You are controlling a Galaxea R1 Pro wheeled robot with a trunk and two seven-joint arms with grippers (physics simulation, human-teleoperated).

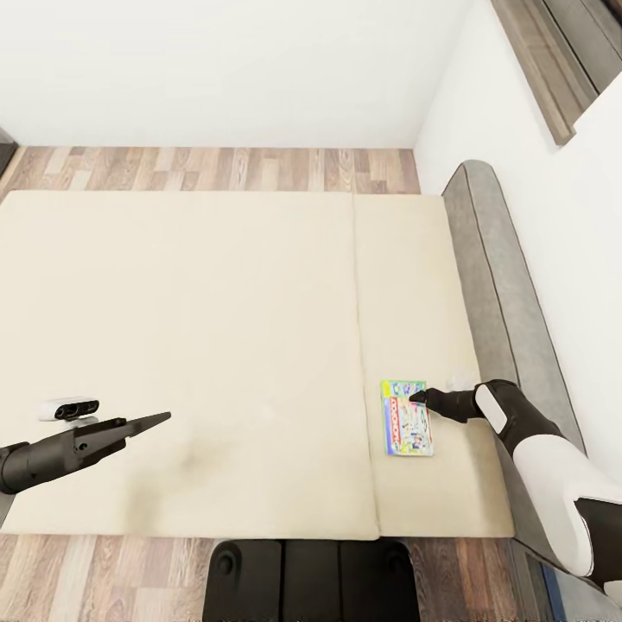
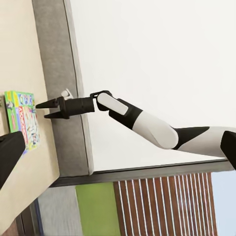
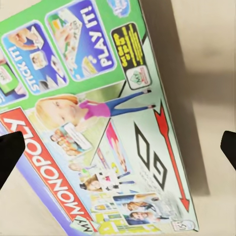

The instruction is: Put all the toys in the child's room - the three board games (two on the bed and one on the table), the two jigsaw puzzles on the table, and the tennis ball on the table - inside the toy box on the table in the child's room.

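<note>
- The left gripper is held over the near left part of the bed, well apart from the game. Its fingers are wide open in the left wrist view, with nothing between them.
- The bed's pale cover is split by a seam. The one board game seen, a Monopoly box, lies flat on the narrower right strip, near the grey headboard.
- The box's long axis is seen to run from the bed's far side toward the robot, about parallel to the seam.
- The right gripper is placed at the box's far right corner, just over it. In the right wrist view the box fills the space between two dark fingertips set wide apart, so the fingers are judged open, with nothing clamped.
- The right arm is clearly the nearer. The grasp is judged to turn on closing across the box's short width.
</note>
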